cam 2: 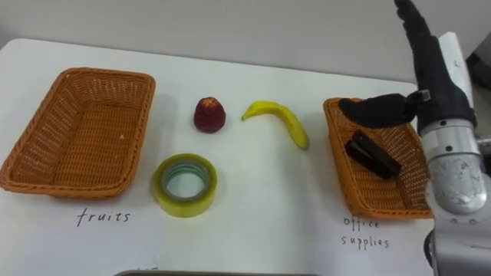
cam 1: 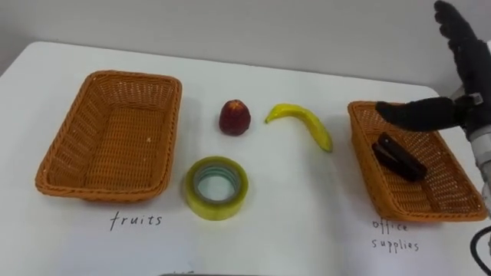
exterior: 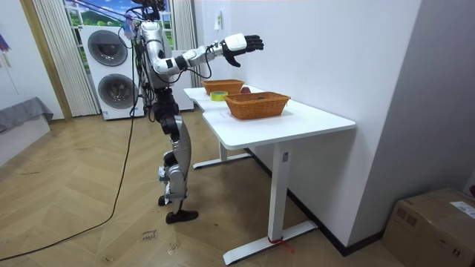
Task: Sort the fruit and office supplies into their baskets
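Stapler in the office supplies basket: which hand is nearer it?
Right. The right hand hangs open above the basket's far end, just beyond the stapler; where the left hand is cannot be told.

Both baskets (cam 1: 107, 138) (cam 1: 430, 184) woven wicker, rough. Bench (cam 1: 307, 222) smooth, matt white. Tape roll (cam 1: 217, 186) glossy plastic; banana (cam 1: 303, 121) smooth-skinned.

- Eye views: close, steeply down from the robot's head; both share the whole table (cam 1: 307, 207).
- Room view: far off, past the table's right end, facing the robot.
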### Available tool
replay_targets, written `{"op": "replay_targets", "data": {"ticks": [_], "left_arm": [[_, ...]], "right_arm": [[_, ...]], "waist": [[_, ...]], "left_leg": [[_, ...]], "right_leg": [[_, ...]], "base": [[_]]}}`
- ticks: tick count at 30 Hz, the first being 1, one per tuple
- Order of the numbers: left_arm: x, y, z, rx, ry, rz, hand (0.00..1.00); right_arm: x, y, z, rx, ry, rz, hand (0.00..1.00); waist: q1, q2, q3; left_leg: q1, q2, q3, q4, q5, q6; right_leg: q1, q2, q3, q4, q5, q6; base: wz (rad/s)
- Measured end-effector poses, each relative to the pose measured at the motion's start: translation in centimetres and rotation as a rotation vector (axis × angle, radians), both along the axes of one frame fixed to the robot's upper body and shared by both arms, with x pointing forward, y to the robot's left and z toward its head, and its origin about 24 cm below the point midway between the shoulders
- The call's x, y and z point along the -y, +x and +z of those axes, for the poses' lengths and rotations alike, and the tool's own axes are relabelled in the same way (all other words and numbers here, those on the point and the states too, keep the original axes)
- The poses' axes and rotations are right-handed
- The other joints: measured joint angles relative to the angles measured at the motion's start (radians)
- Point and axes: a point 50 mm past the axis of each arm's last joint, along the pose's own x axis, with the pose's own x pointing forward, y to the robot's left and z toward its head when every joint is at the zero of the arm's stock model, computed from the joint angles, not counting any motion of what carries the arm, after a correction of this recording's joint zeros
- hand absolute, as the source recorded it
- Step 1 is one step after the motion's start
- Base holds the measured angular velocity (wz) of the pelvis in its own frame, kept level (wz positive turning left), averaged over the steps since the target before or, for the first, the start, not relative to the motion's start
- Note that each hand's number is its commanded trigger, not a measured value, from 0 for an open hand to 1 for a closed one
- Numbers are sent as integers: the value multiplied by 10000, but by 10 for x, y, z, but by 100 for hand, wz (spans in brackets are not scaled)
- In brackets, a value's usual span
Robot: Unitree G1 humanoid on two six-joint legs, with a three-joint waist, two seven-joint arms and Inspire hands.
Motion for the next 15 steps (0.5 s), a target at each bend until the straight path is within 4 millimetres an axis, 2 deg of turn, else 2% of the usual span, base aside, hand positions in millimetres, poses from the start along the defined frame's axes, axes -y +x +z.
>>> {"op": "replay_targets", "data": {"ticks": [3, 7, 15], "left_arm": [[2, 1, 0, -5, 14, -105, 0], [3, -1, -1, -72, -31, -122, 0], [8, -3, -3, -366, -156, -198, 0]], "right_arm": [[-5, 2, -3, -117, 29, 220, 0], [-20, 8, -1, -69, -21, 788, 0], [-29, 9, -6, -335, -72, 1229, 0]], "waist": [[146, 100, -36], [193, 178, -33], [651, 177, -34]], "left_leg": [[-11, 2, -16, -1, -1, 0], [-7, 12, -15, 18, 2, -6], [-11, -3, -189, 40, 6, -3]], "right_leg": [[5, -2, -30, -6, 0, 0], [40, -2, -79, -12, 1, -1], [107, -53, -289, -20, 2, -2]], "base": [[0], [3], [5]]}}
